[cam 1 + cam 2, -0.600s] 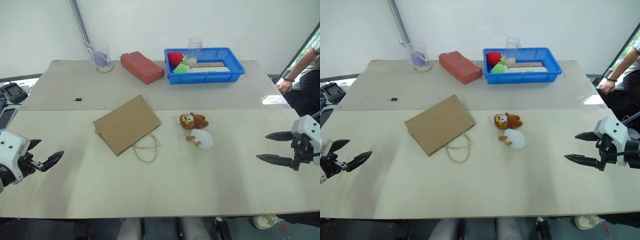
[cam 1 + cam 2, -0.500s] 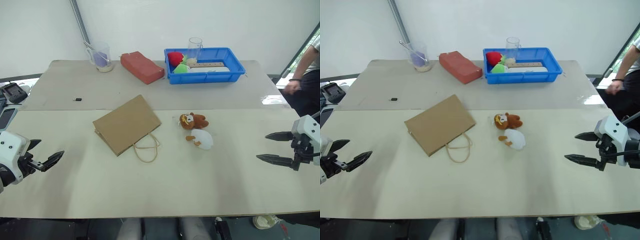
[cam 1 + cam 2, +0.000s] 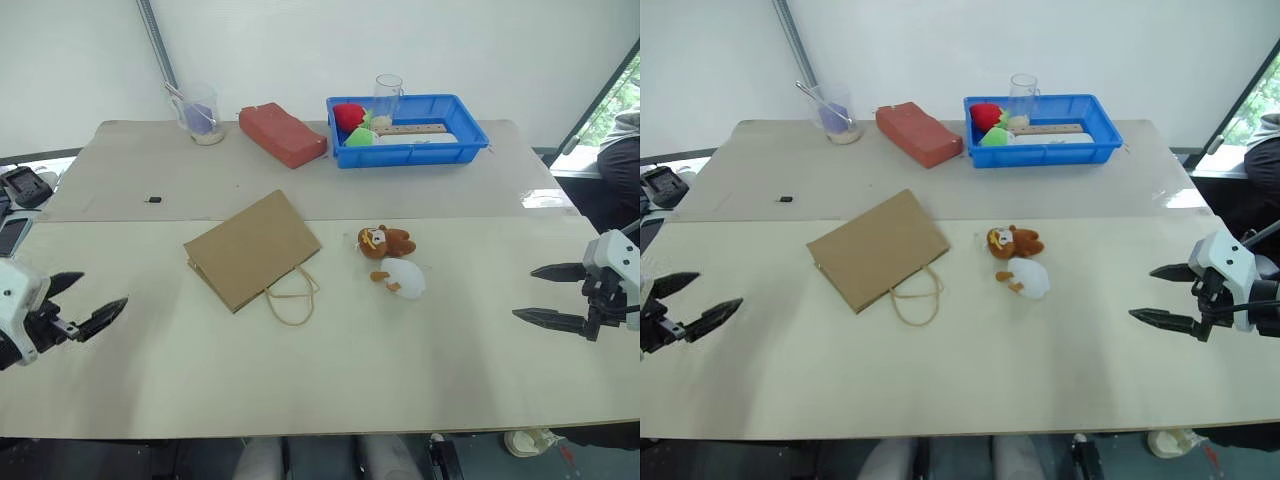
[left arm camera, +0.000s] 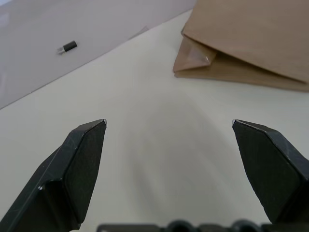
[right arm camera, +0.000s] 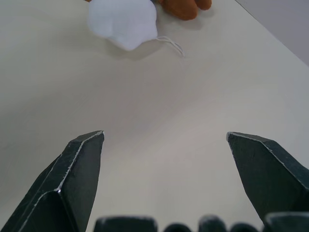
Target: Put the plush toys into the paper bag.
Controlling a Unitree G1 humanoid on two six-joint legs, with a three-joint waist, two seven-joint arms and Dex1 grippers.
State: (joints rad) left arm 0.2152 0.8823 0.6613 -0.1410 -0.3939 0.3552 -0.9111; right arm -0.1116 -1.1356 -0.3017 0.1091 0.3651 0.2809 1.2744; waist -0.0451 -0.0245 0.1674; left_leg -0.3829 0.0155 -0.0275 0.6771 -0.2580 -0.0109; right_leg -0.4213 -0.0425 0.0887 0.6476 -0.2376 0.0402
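The brown paper bag (image 3: 251, 246) lies flat on the table's middle, its cord handles (image 3: 292, 293) toward the front. Just right of it sit the plush toys: a brown animal (image 3: 384, 241) and, touching it in front, a white round one (image 3: 404, 278). My left gripper (image 3: 88, 298) hovers open over the table's near left edge, well left of the bag, whose corner (image 4: 227, 53) shows in the left wrist view. At the far right my right gripper (image 3: 545, 294) is open and empty, pointing toward the toys; the white toy (image 5: 123, 21) shows ahead of it.
At the back stand a blue tray (image 3: 470, 137) holding red and green soft balls and a glass, a red brick-shaped block (image 3: 281, 134), and a clear cup (image 3: 203, 112). A small dark item (image 3: 154, 199) lies at back left. A person stands at the right edge (image 3: 618, 160).
My left gripper has risen a little and shifted slightly toward the back. The person at the right has pulled their arm away. The right gripper has not moved.
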